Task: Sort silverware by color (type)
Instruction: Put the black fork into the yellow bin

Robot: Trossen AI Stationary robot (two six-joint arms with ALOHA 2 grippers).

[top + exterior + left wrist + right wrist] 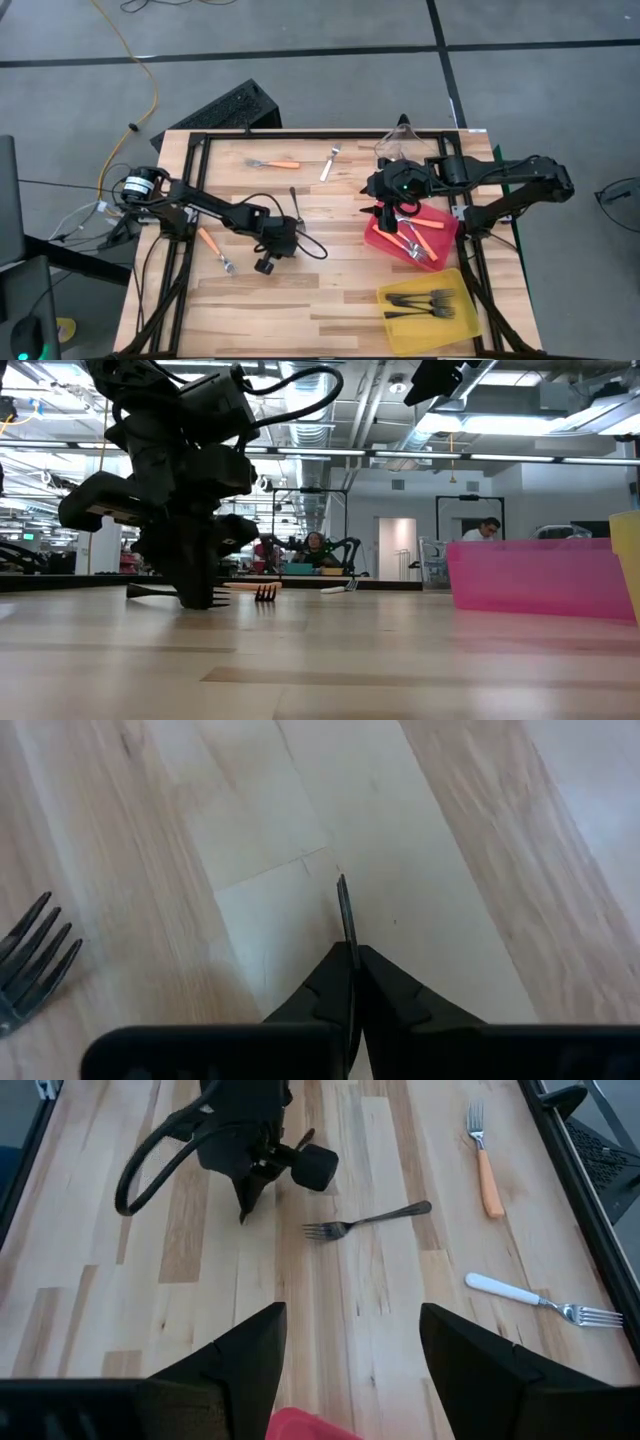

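Observation:
A black fork (296, 205) lies flat on the wooden table, tines toward the near edge (318, 1230). My left gripper (352, 955) is shut, pointing steeply down at the tabletop just beside those tines (35, 960), with another black fork between its fingers. A thin dark sliver of that fork shows ahead of its tips. My right gripper (350, 1360) hangs open above the red bin (375, 232), which holds orange-handled forks. The yellow bin (462, 322) holds black forks. An orange-handled fork (212, 245) lies under the left arm.
At the far side lie another orange-handled fork (275, 163) and a pale fork (329, 165). A clear bin (403, 135) stands at the far edge by the right arm. A dark frame runs around the table's edges. Bare wood lies between the arms.

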